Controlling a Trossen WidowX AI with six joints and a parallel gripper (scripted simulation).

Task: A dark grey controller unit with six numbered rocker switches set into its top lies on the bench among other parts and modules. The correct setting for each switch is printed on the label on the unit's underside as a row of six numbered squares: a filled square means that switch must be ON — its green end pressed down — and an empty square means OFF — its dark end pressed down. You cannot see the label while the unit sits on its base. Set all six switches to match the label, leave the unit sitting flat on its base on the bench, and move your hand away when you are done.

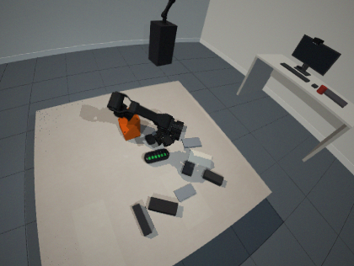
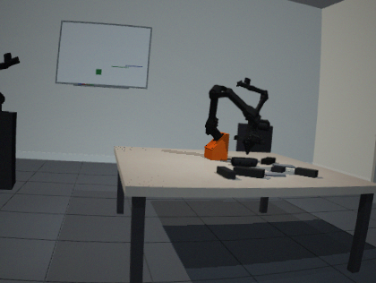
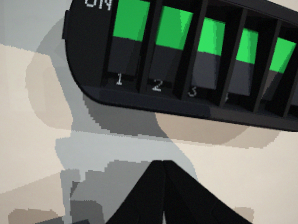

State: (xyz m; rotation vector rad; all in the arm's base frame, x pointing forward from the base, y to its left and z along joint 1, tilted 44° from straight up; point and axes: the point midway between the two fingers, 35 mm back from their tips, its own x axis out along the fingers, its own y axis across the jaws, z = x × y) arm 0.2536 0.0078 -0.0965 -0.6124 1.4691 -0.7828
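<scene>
The dark grey controller unit (image 1: pixel 162 161) (image 2: pixel 244 162) (image 3: pixel 84 60) sits upright on the bench, its switch side up. Its label is hidden underneath. In the wrist view, switch 1 (image 3: pixel 128 37), switch 2 (image 3: pixel 171 45), switch 3 (image 3: pixel 209 52), switch 4 (image 3: pixel 244 60) and switch 5 (image 3: pixel 279 62) show green ends toward the ON mark and dark ends toward the numbers. Switches 1 and 2 have a deeper green than 3 to 5; exact tilts are hard to tell. Switch 6 is mostly cut off. My gripper (image 2: pixel 247 152) (image 3: pixel 161 169) is shut and empty, above the bench beside the numbered edge, apart from the unit.
An orange block (image 1: pixel 129 128) (image 2: pixel 217 150) stands by the arm's base. Dark blocks (image 1: pixel 163 206) (image 1: pixel 143 220) (image 1: pixel 213 177), a small dark block (image 1: pixel 188 168), grey plates (image 1: pixel 185 192) (image 1: pixel 192 142) and a pale plate (image 1: pixel 201 157) lie around the unit.
</scene>
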